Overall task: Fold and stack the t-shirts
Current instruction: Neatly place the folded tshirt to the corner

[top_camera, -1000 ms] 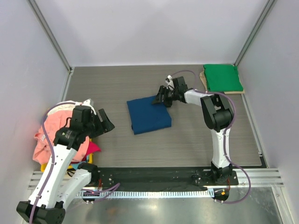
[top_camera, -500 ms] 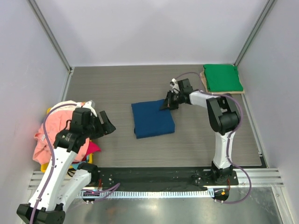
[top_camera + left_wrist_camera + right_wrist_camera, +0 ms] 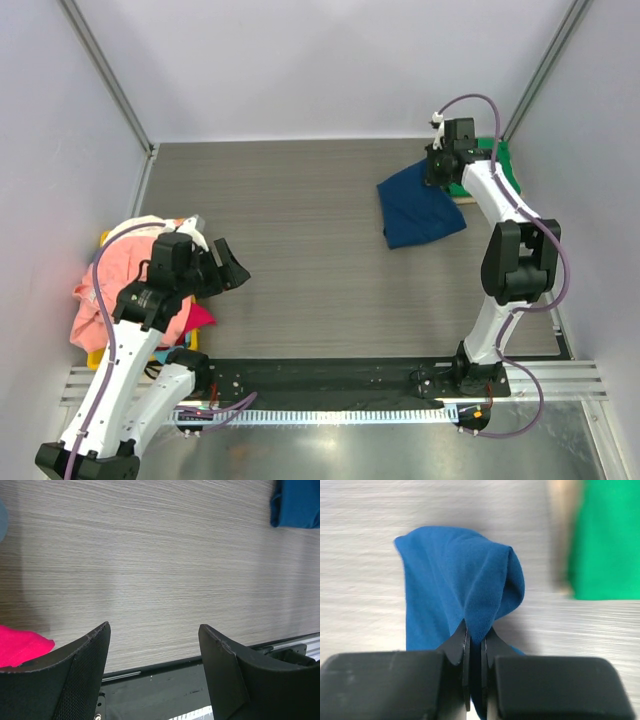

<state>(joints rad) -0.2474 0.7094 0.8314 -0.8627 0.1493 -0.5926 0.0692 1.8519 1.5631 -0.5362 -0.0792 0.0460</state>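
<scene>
Farthest left of the green t-shirt (image 3: pixel 506 168), at the opposite side of the desk (image 3: pixel 300 200), we see a loose heap with a salmon pink t-shirt (image 3: pixel 110 265) on top and a magenta t-shirt (image 3: pixel 200 317) poking out at its near edge. The left hand (image 3: pixel 232 265) hangs just on the green-shirt side of that heap. Its wrist view shows the fingers (image 3: pixel 75 675) spread wide apart with nothing between them, bare wood grain below and a corner of magenta beside one finger.

Just left of the green t-shirt hangs the navy blue t-shirt (image 3: pixel 420 210), folded into a square. The right hand (image 3: pixel 440 170) is clamped on a raised fold of it at the edge nearest the green one. In the wrist view the two fingers press together on the blue cloth (image 3: pixel 455 575).

The green t-shirt lies flat on a folded tan t-shirt in the desk's far corner.
</scene>
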